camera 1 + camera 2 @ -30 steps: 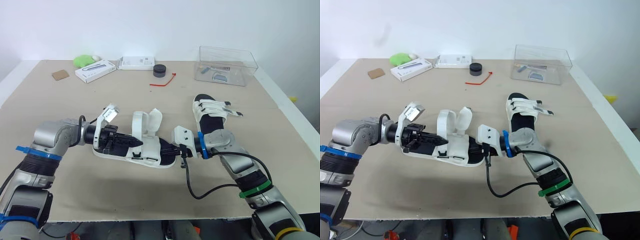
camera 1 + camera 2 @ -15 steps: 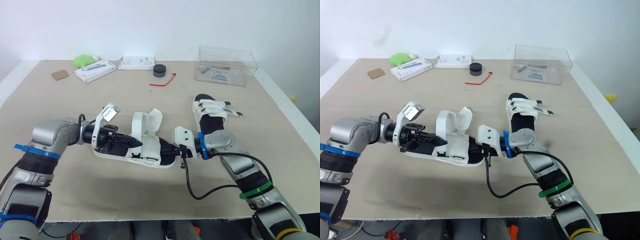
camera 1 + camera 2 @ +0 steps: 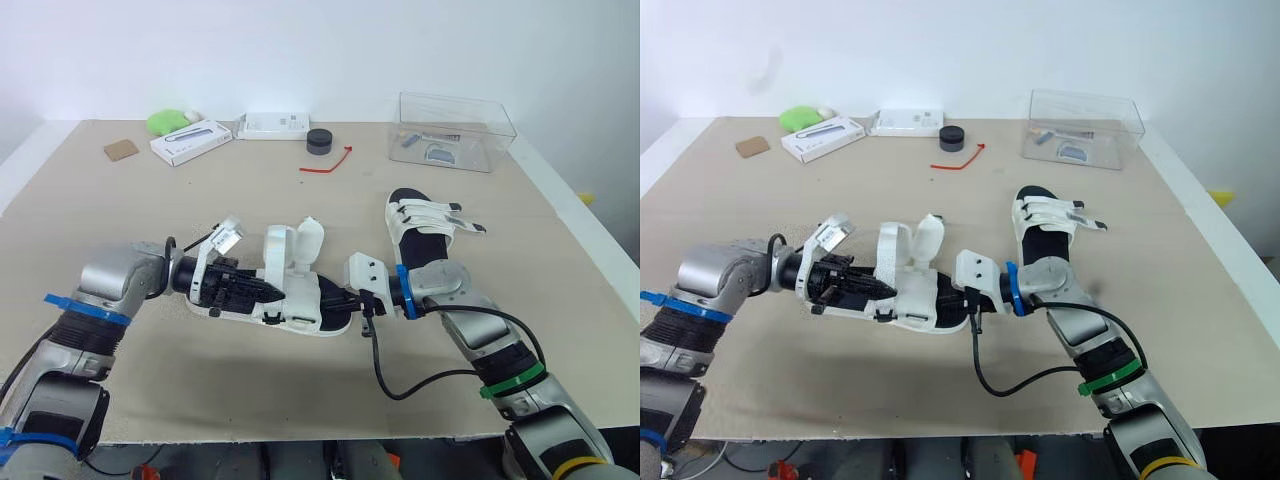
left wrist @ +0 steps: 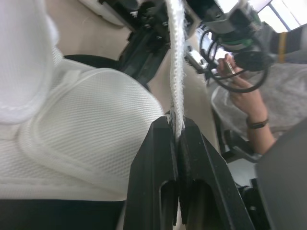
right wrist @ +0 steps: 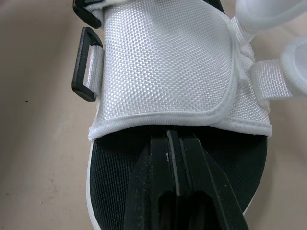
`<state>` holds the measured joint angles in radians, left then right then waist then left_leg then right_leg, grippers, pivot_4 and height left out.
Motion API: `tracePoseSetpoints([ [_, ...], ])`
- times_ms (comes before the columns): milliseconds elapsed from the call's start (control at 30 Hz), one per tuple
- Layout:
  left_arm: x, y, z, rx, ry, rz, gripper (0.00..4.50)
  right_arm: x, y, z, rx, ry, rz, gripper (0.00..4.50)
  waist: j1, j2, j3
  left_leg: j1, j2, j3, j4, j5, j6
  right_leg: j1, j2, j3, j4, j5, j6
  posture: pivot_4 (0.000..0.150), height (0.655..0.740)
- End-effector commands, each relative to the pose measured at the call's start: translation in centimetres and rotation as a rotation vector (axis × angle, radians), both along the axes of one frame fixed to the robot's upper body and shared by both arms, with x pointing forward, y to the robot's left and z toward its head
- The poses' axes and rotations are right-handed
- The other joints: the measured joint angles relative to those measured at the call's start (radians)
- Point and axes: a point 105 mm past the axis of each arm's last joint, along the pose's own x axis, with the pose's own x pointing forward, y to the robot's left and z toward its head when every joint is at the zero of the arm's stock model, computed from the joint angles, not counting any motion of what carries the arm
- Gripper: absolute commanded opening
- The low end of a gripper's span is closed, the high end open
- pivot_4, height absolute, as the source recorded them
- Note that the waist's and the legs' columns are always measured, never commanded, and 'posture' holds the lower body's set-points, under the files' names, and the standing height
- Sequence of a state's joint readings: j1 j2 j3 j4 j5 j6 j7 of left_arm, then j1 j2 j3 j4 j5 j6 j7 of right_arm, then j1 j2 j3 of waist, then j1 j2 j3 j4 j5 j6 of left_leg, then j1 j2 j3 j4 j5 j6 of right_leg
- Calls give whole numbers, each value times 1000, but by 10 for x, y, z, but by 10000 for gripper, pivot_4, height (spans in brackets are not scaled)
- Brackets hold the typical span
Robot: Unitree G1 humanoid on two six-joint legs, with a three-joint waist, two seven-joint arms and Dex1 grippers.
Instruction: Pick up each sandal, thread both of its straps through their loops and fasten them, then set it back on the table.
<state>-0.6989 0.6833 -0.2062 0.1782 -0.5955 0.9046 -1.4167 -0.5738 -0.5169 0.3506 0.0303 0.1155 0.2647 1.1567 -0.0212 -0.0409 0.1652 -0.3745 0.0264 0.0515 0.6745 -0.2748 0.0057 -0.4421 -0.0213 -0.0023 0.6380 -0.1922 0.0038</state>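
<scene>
White strap (image 4: 176,57) is pinched in the left hand (image 4: 175,125), now rolled lower; right hand (image 5: 172,136) presses on the sandal's insole, threading pending.

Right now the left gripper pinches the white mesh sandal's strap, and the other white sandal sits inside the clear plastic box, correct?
No: the other white sandal lies on the beige table outside the clear plastic box, per the left eye view. The left gripper pinches the strap.

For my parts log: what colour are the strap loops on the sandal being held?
Black; the loops show best in the right wrist view.
</scene>
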Motion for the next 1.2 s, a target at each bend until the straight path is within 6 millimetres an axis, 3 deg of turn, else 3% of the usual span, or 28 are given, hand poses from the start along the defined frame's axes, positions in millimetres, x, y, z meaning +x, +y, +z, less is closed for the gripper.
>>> tracePoseSetpoints([
  [33,1,-3,3,-2,-30,-8,590,-1,-3,2,-6,-5,-1,0,0,0,0,0,0,0,0,0,0,0,0,0,0,0,0,1500,7400],
  [367,-23,-11,4,14,-62,-101,590,-1,-1,1,-4,-3,2,0,0,0,0,0,0,0,0,0,1,0,-1,0,0,0,0,1500,7400],
  [733,-25,-2,-9,57,-24,-19,590,-1,1,0,-9,-2,14,0,0,0,0,1,0,0,0,0,1,0,0,0,1,-1,0,1500,7400],
  [833,-23,-3,1,22,-24,-7,8259,-1,1,-1,-11,-2,16,0,0,0,0,1,0,0,0,0,1,0,0,0,1,-1,0,1500,7400],
  [967,-14,-5,24,-44,-102,23,26110,0,1,0,-12,-4,15,0,0,0,0,1,0,0,1,0,1,0,-1,0,3,-1,0,1500,7400],
  [1067,-8,-7,40,-85,-139,43,26110,1,1,0,-13,-7,15,0,0,0,0,1,0,0,2,0,1,0,-1,0,4,-1,0,1500,7400],
  [1200,-6,-9,44,-87,-157,50,26110,1,1,0,-13,-9,15,0,-1,0,0,1,0,0,2,0,1,0,0,0,4,-1,0,1500,7400],
])
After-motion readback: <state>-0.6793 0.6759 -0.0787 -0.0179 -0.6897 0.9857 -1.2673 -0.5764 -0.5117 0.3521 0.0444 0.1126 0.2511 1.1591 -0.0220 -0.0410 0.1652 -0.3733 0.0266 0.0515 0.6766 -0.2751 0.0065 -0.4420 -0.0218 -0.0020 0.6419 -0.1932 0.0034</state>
